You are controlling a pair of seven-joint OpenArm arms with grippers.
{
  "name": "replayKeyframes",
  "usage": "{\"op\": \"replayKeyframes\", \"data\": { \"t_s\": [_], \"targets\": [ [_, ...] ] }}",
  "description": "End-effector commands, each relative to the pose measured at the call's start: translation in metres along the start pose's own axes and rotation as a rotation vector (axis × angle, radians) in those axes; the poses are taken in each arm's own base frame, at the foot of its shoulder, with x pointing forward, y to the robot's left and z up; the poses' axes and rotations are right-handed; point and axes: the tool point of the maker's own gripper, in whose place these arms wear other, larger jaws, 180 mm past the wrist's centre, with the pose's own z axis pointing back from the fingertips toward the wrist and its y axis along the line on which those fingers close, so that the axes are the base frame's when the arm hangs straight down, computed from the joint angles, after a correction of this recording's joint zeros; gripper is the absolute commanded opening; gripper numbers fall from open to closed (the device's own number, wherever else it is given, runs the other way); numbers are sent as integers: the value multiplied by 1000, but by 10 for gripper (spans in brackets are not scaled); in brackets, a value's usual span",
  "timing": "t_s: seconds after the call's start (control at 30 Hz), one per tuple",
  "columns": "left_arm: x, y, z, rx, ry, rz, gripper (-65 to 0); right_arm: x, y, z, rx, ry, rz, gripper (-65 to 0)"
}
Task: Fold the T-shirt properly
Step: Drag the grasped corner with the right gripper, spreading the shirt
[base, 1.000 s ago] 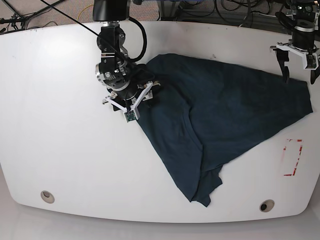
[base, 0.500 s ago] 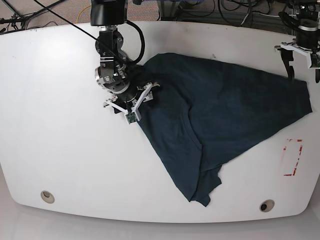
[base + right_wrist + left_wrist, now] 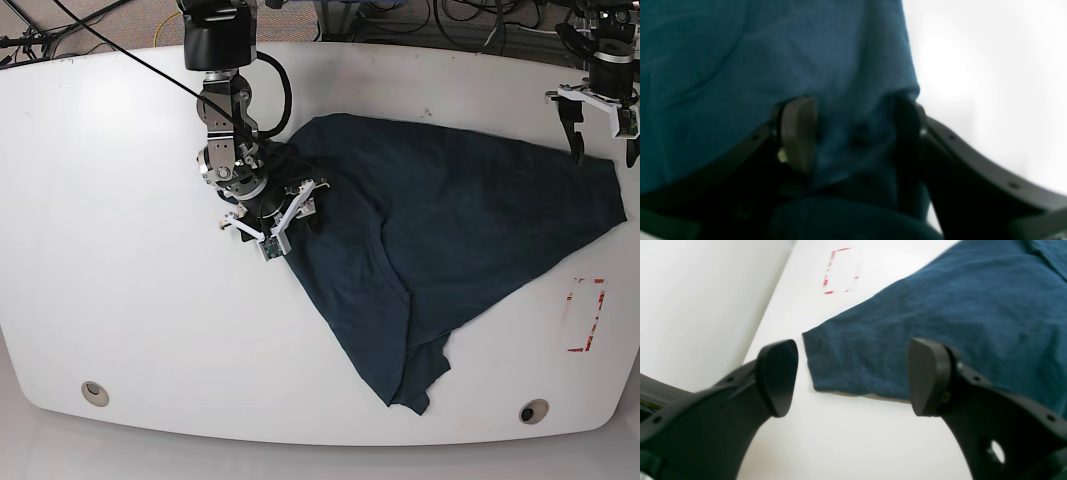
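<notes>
One garment, the T-shirt (image 3: 440, 240), lies crumpled and half-doubled across the tabletop (image 3: 120, 300), its far corner just short of the red-marked rectangle (image 3: 584, 315). Being soft, light and limp, it will sag and drag, so corners and hems are the best places to take it. The right hand (image 3: 285, 210) has a bunched edge between its fingers (image 3: 796, 133). The left hand (image 3: 853, 376) hovers wide and empty above the shirt's corner.

T-shirt (image 3: 440, 225) matt soft cloth; table (image 3: 120, 280) smooth white.
</notes>
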Motion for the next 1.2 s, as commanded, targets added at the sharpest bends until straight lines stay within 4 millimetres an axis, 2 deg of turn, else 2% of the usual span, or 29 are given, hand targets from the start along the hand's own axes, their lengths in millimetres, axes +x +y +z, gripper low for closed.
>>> {"op": "replayKeyframes", "data": {
  "t_s": [0.0, 0.07, 0.33, 0.4, 0.57, 0.67, 0.73, 0.93, 1.17],
  "targets": [
    [12, 4, 2, 9, -40, -15, -174, -20, 2, -4, 11, 84, 11, -338],
    [13, 9, 3, 19, -40, -23, -174, -18, 7, -12, 33, 69, 19, -367],
    [14, 10, 3, 18, -42, -28, -176, -21, 15, -22, 64, 84, 34, -462],
    [18, 13, 1, 19, -55, -39, -175, -14, 11, -23, 56, 74, 22, -532],
    [19, 14, 0, 20, -57, -43, -178, -10, 11, -19, 55, 68, 29, -649],
    [19, 16, 0, 25, -53, -42, -179, -6, 9, -14, 47, 58, 36, -650],
    [16, 14, 1, 23, -45, -37, -177, 9, 8, -1, 23, 31, 56, -650],
    [17, 15, 1, 28, -44, -36, -176, 26, 10, 24, -6, -24, 76, -650],
    [19, 16, -12, 38, -48, -15, -181, 21, 16, 32, -2, -37, 75, -650]
  ]
}}
